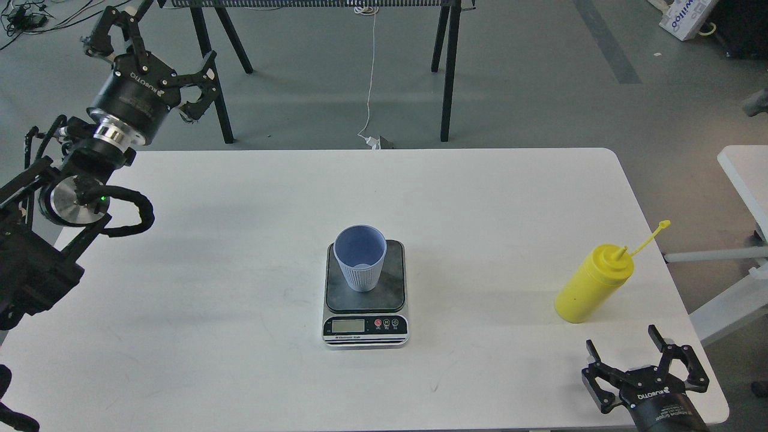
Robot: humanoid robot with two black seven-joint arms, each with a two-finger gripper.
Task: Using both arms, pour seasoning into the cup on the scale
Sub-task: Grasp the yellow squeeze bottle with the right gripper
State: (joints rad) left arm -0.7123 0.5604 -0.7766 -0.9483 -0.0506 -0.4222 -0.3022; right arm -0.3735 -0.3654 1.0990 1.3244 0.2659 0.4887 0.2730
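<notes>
The light-blue ribbed cup stands upright on the dark plate of the digital scale at the table's middle. The yellow seasoning bottle stands upright near the table's right edge, its thin cap hanging out to the upper right. My left gripper is open and empty, raised beyond the table's far left corner, far from the cup. My right gripper is open and empty at the table's front right corner, a little in front of the bottle and apart from it.
The white table holds only the scale, cup and bottle. Black stand legs and a white cable are on the floor behind it. A second white table edge is at the right.
</notes>
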